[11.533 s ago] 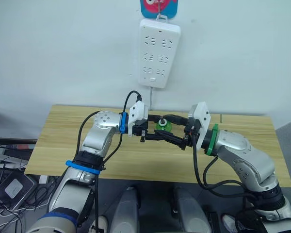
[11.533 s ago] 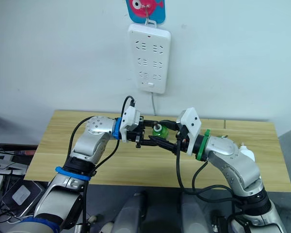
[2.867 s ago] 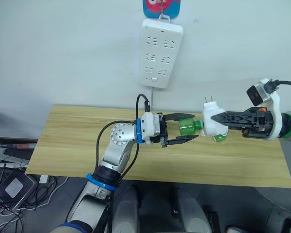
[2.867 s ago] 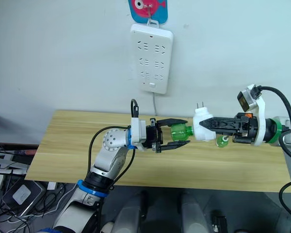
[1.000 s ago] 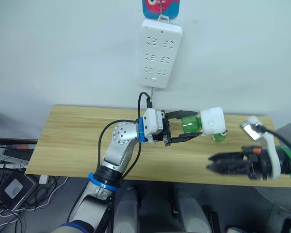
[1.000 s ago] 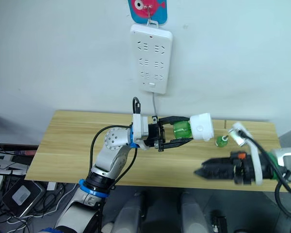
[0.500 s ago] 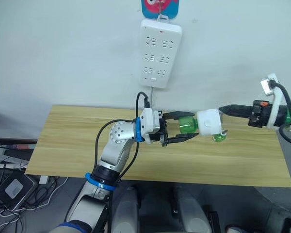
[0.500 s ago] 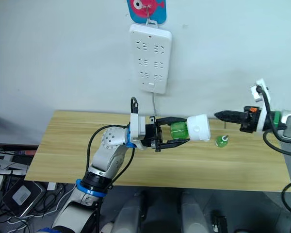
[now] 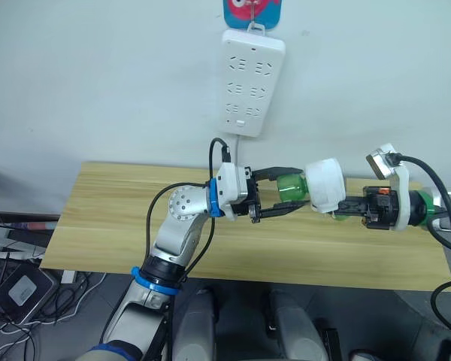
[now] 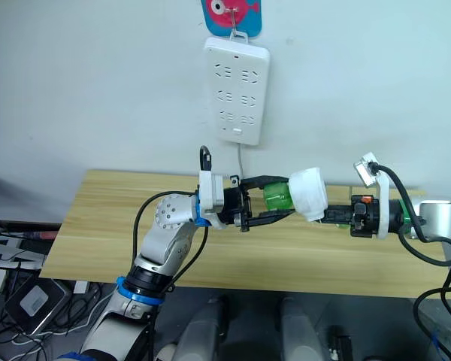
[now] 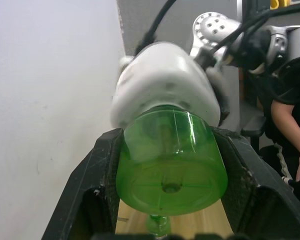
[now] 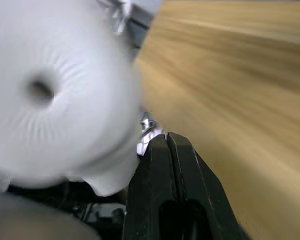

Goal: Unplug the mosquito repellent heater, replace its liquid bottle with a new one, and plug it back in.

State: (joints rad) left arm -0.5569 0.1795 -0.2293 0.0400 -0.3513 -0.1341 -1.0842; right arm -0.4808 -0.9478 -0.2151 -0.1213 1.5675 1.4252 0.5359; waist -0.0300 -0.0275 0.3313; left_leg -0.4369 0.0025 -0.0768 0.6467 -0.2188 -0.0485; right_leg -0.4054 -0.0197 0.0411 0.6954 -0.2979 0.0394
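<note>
left end effector [image 9: 284, 194]: gripping, arm raised | right end effector [image 12: 167, 142]: fingers together, extended inward

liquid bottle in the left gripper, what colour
Translucent green liquid bottle, best seen in the left wrist view.

A long white power strip [image 9: 253, 81] hangs upright on the pale wall from a hook, under a red-and-blue fish-shaped hanger [image 9: 252, 10], its cord dropping behind a light wooden table [image 9: 98, 218]. On the floor at the table's left lie tangled cables [image 9: 1, 312] and a dark box [image 9: 13, 286]. In the left wrist view a person in dark clothes [image 11: 290, 125] sits at the edge.
</note>
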